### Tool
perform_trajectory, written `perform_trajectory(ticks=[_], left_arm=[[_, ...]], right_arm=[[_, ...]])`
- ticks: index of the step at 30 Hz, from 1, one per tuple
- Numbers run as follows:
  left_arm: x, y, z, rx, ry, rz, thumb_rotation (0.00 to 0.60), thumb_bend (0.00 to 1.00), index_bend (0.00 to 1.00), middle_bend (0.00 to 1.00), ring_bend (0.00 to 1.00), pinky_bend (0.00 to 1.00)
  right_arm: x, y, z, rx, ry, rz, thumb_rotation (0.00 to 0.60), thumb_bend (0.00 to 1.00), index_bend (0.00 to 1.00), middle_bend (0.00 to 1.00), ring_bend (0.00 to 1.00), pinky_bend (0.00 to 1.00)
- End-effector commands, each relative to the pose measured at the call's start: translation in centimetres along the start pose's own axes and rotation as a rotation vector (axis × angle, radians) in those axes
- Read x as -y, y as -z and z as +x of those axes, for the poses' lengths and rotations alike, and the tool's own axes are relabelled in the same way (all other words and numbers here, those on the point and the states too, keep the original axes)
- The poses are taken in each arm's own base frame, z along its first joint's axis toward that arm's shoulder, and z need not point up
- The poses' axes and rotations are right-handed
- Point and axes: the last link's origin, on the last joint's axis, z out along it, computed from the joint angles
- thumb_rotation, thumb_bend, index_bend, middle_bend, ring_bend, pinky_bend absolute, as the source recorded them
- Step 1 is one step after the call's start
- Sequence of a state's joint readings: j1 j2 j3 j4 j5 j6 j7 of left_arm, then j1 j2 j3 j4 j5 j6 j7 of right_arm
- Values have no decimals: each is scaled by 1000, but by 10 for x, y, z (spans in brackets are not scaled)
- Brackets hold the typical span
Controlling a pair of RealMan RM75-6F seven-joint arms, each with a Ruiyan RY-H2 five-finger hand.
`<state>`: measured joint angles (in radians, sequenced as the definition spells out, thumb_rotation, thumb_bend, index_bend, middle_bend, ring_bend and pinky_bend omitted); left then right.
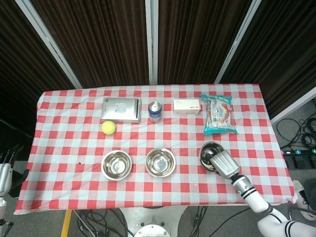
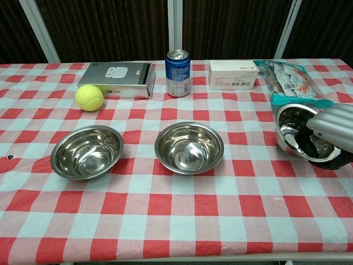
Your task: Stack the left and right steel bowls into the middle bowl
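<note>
Three steel bowls stand in a row near the table's front. The left bowl (image 1: 116,164) (image 2: 86,151) and the middle bowl (image 1: 160,162) (image 2: 189,147) rest flat on the checked cloth. My right hand (image 1: 223,165) (image 2: 331,130) grips the right bowl (image 1: 211,150) (image 2: 292,124) by its near rim. That bowl is raised and tilted, its opening facing right. My left hand (image 1: 7,157) shows only at the far left edge of the head view, off the table, fingers apart and holding nothing.
Behind the bowls lie a yellow tennis ball (image 1: 108,127) (image 2: 89,97), a silver box (image 1: 120,109), a blue can (image 1: 155,111) (image 2: 177,65), a white carton (image 1: 186,105) and a snack bag (image 1: 218,114) (image 2: 292,83), just behind the lifted bowl.
</note>
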<state>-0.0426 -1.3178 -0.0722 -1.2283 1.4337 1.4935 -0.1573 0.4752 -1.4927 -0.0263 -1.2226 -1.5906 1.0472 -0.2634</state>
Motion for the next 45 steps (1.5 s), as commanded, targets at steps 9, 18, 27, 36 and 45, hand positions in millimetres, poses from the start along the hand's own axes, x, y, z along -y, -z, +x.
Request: perform_trajectory(ticks=[9, 18, 27, 36, 45], left_arm=[[-1, -1, -2, 10, -10, 0, 600, 321, 201, 216, 164, 251], [-4, 0, -5, 23, -25, -11, 600, 321, 201, 216, 164, 251], [-2, 0, -6, 30, -23, -8, 600, 321, 201, 216, 164, 251], [3, 0, -6, 28, -13, 1, 600, 320, 201, 216, 164, 251], [5, 0, -6, 27, -1, -1, 600, 313, 201, 216, 164, 251]], right_arm=[[20, -5, 41, -107, 1, 87, 600, 337, 677, 568, 794, 726], [84, -31, 89, -139, -36, 275, 600, 337, 678, 568, 794, 726], [121, -59, 94, -109, -33, 335, 600, 338, 678, 568, 794, 726], [138, -79, 91, -67, -15, 353, 600, 282, 663, 542, 801, 726], [127, -78, 100, -41, -12, 340, 600, 0, 366, 385, 794, 726]])
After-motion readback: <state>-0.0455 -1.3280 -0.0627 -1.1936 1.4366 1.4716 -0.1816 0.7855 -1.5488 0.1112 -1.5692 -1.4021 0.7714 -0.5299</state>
